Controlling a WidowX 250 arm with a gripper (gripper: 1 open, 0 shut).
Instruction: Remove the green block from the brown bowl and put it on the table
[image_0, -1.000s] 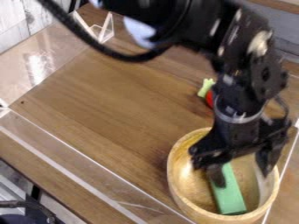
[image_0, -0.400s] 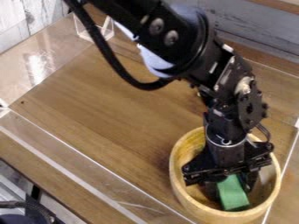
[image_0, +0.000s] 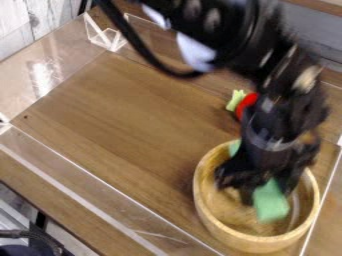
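The brown bowl (image_0: 210, 203) sits at the table's (image_0: 120, 120) front right. My gripper (image_0: 262, 183) points down into it, blurred by motion. Its dark fingers (image_0: 230, 180) are closed around the middle of the green block (image_0: 273, 202). The block is held tilted, lifted off the bowl's floor. The arm hides the bowl's far rim.
A red toy with a green top (image_0: 241, 100) lies on the table just behind the bowl. Low clear acrylic walls (image_0: 80, 185) edge the table at the front and left. A small clear stand (image_0: 107, 38) is at the back left.
The fingers went from spread wide over the block to closed around it. The hand shifted a little toward the back of the bowl, and the block is now higher.
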